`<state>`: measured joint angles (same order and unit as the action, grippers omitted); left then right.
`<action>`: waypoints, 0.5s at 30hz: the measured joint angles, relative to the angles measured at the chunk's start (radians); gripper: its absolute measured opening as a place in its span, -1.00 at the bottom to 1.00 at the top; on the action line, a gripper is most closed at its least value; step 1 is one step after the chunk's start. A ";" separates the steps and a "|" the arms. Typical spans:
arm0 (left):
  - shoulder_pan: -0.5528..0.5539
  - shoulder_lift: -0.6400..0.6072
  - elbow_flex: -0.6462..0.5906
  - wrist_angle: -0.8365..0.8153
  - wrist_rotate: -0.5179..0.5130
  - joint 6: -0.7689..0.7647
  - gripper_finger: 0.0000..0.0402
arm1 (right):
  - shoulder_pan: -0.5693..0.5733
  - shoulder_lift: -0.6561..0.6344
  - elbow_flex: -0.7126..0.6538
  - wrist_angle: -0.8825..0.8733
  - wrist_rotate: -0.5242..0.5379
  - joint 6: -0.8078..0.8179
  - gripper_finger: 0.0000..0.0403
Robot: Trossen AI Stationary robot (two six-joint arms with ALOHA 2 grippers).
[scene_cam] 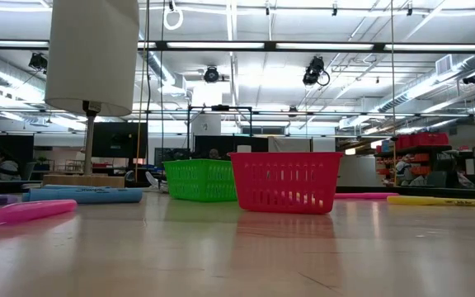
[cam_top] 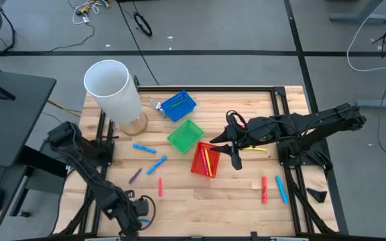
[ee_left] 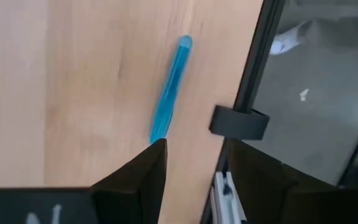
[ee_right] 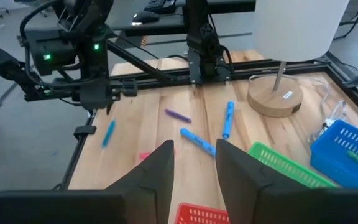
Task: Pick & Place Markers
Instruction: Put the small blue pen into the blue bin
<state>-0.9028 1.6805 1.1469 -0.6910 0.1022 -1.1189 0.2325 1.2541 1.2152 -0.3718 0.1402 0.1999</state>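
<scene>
Blue marker [ee_left: 169,93] lies just ahead of our left claw [ee_left: 193,148], which is released and empty. The marker's long axis points away along the bench [ee_left: 73,74] edge. Our right claw [ee_right: 194,152], also released, is well apart.

High view: straight down over the whole table [cam_top: 200,201] and both arms. Low view: at tabletop level, looking level across the boards into the room, close to the red basket [scene_cam: 285,181]. Left wrist view: close, steeply down at the table edge. Right wrist view: higher, facing across the table. The red basket [cam_top: 205,161] shows in high, low and right wrist views.
</scene>
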 joint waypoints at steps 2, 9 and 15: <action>-0.001 0.024 0.000 0.019 -0.012 0.011 -0.17 | 0.000 0.000 0.000 -0.005 0.000 -0.004 -0.41; 0.007 0.083 0.000 0.069 -0.038 0.121 -0.34 | 0.000 0.000 0.000 -0.006 0.000 -0.003 -0.41; 0.019 0.113 0.000 0.110 -0.044 0.158 -0.39 | 0.000 0.000 0.000 -0.023 0.000 -0.002 -0.41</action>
<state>-0.8835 1.7935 1.1473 -0.5811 0.0585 -0.9608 0.2327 1.2545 1.2152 -0.3945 0.1402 0.1978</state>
